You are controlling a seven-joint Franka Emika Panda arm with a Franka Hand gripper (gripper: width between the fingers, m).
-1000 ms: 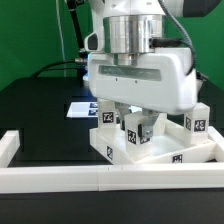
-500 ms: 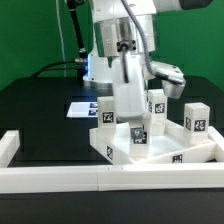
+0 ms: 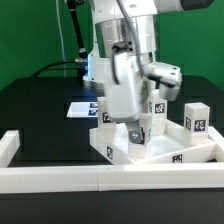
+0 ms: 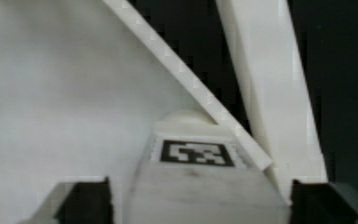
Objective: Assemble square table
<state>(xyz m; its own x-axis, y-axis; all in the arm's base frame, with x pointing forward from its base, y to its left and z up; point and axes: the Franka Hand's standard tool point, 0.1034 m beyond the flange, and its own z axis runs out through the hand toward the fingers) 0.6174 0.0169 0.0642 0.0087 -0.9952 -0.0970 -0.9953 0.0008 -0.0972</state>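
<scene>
The fingers stand apart either side of a small white tagged block leg, not visibly touching it, above the large white plastic square slab.

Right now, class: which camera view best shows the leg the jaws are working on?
The wrist view: the leg fills the space between the jaws, its tag facing the lens. In the exterior view the gripper and arm hide part of that leg.
</scene>
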